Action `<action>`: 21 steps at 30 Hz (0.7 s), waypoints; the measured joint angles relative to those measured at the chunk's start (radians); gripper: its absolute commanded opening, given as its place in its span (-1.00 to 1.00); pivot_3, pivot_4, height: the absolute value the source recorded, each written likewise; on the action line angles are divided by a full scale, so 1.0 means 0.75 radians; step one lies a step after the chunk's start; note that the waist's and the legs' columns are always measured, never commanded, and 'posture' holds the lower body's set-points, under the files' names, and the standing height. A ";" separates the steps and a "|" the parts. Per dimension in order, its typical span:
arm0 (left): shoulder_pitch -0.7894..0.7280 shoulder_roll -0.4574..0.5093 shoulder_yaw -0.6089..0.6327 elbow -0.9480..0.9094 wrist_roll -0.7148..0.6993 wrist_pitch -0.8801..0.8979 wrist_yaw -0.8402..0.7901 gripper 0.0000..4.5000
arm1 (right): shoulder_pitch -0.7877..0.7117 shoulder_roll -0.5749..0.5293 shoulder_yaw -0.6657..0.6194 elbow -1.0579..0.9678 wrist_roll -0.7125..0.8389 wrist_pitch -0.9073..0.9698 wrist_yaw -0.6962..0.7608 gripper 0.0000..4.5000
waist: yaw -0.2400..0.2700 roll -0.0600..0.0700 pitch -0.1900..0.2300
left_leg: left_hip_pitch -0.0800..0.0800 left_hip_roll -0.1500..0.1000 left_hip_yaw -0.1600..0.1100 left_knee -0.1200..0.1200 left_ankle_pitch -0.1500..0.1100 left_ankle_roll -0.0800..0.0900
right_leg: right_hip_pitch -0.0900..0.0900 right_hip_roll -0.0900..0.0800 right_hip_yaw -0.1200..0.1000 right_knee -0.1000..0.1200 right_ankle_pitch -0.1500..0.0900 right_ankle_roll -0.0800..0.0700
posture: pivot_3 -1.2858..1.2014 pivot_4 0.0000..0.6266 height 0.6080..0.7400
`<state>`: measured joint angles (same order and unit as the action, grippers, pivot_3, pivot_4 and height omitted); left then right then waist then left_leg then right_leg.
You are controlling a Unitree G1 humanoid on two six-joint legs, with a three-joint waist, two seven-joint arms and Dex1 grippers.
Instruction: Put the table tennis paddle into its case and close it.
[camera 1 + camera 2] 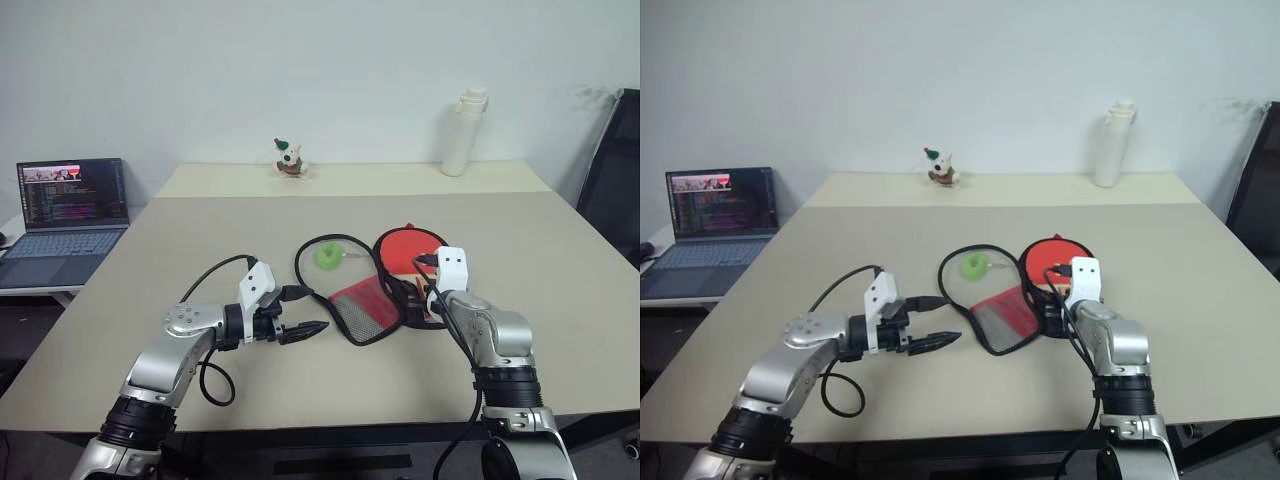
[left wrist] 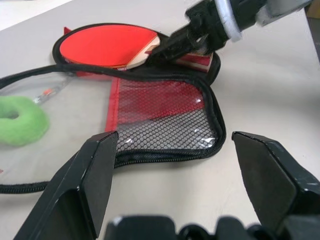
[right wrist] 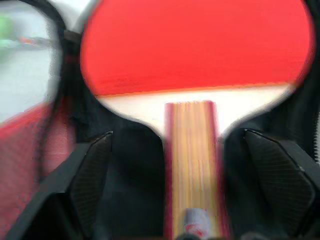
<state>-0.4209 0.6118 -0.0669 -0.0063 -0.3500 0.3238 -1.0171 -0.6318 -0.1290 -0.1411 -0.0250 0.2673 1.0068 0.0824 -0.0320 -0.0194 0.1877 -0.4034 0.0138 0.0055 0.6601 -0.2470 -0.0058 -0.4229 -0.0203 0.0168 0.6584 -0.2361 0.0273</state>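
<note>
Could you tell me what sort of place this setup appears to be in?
Probably an office or lab room: a large beige table against a plain wall, an open laptop on a side desk, and a black office chair at the right edge.

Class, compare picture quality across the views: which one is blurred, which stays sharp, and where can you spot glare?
Right wrist view: smeared throughout, the table tennis paddle and its handle soft-edged. Left wrist view: crisp, the mesh of the case resolved, with small white glints on its clear lining. Left eye view: even, soft lighting and only faint shadows on the table.
</note>
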 measured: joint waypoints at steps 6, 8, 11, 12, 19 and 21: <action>-0.020 0.023 0.034 0.117 0.096 -0.049 0.093 0.60 | 0.056 -0.247 0.046 -0.405 0.194 0.122 0.284 1.00 | 0.004 0.000 0.000 | 0.000 0.000 -0.002 0.000 0.000 0.000 | 0.002 0.000 -0.002 -0.001 0.000 0.000 | 0.03 -0.52 1.00; -0.047 0.023 0.033 0.188 0.150 -0.067 0.138 0.36 | 0.077 -0.302 0.003 -0.472 0.261 0.157 0.343 1.00 | 0.004 0.000 0.000 | 0.001 0.000 -0.002 0.001 0.000 0.000 | 0.002 0.000 -0.002 -0.001 0.000 0.000 | 0.03 -0.52 1.00; -0.085 0.020 0.023 0.245 0.193 -0.071 0.158 -0.13 | 0.087 -0.367 -0.047 -0.522 0.326 0.175 0.399 1.00 | 0.004 -0.001 0.000 | 0.000 0.000 -0.001 0.001 0.000 0.000 | 0.002 0.000 -0.002 -0.001 0.000 0.000 | 0.03 -0.52 1.00; -0.101 0.018 0.012 0.273 0.212 -0.072 0.169 -0.28 | 0.091 -0.401 -0.054 -0.539 0.352 0.186 0.421 1.00 | 0.004 -0.001 0.000 | 0.000 0.000 -0.001 0.001 0.000 0.000 | 0.002 0.000 -0.002 -0.001 0.000 0.000 | 0.03 -0.52 1.00; -0.205 -0.014 -0.055 0.511 0.341 -0.084 0.216 -0.96 | 0.133 -0.507 -0.097 -0.619 0.488 0.233 0.510 1.00 | 0.003 -0.002 0.001 | 0.000 0.000 -0.001 0.001 0.000 0.000 | 0.002 0.000 -0.002 -0.001 0.000 0.000 | 0.03 -0.52 1.00; -0.246 -0.029 -0.071 0.580 0.384 -0.105 0.243 -0.96 | 0.140 -0.520 -0.095 -0.633 0.513 0.238 0.522 1.00 | 0.004 -0.002 0.001 | 0.000 0.000 -0.001 0.001 0.000 0.000 | 0.002 0.000 -0.002 -0.001 0.000 0.000 | 0.03 -0.52 1.00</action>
<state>-0.6057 0.5900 -0.1203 0.4286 -0.0620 0.2449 -0.8350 -0.5266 -0.5190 -0.2124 -0.4994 0.6517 1.1849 0.4742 -0.0291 -0.0207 0.1881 -0.4031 0.0137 0.0047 0.6608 -0.2471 -0.0056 -0.4215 -0.0203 0.0154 0.6577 -0.2362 0.0276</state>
